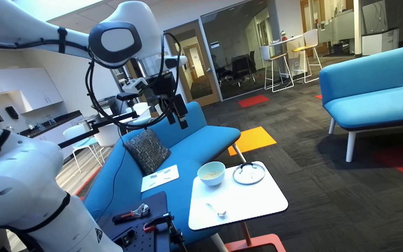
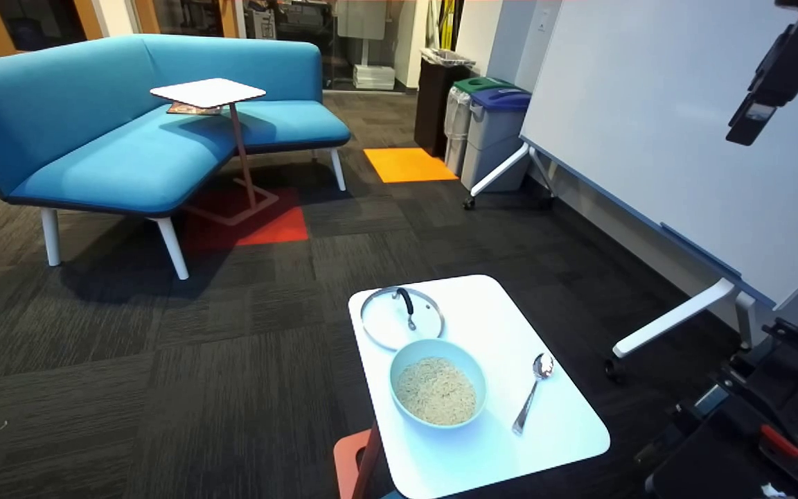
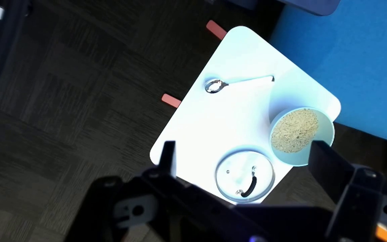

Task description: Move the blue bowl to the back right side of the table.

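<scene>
- below the gripper [image 1: 177, 122], and well apart from it in an exterior view, stands the table [image 1: 236, 199]; whose back right is meant these pictures don't settle, so i'd fix the target corner before reaching down.
- the gripper has its fingers [image 3: 328, 164] spread wide in the wrist view, pinching nothing; i'd bring it over the rim of the blue bowl [image 3: 324, 129] and drop straight down, one finger inside the wall and one outside.
- that bowl sits on the table, ahead of the gripper and partly behind one finger in the wrist view; a pinch where the wall has room on both sides seems safest to me, then a gentle squeeze and a slow, level lift.
- ahead of the gripper, between its fingers as the wrist view has it, the lid [image 1: 248, 176] is apart from the bowl in an exterior view; in an exterior view where the bowl overlaps the lid [image 2: 385, 326], that gap can't be told.
- farther ahead of the gripper, the spoon [image 2: 532, 395] shows whole in an exterior view, while the wrist view washes its handle into the white table.
- inside the bowl, the rice [image 3: 292, 131] shows its grain in the wrist view; in an exterior view the rice [image 1: 211, 175] is only a pale patch. a tilt would likely spill it.
</scene>
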Motion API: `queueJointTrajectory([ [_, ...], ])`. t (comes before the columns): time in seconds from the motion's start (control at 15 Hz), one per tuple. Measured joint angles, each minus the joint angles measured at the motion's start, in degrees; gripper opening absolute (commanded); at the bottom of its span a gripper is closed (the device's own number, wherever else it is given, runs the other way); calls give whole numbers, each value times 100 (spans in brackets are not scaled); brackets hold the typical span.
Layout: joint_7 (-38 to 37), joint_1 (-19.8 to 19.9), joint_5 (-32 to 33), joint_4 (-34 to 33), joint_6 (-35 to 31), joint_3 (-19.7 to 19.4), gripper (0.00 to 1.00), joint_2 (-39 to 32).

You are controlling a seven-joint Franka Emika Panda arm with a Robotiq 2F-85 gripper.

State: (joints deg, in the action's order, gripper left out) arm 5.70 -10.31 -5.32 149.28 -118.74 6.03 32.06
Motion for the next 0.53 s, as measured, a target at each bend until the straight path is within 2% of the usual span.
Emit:
queueJointTrajectory([
  [0.27, -81, 5, -322, 1, -193, -79, 100, -125],
  [0.53, -291, 12, -911, 6, -1076, -187, 100, -782],
])
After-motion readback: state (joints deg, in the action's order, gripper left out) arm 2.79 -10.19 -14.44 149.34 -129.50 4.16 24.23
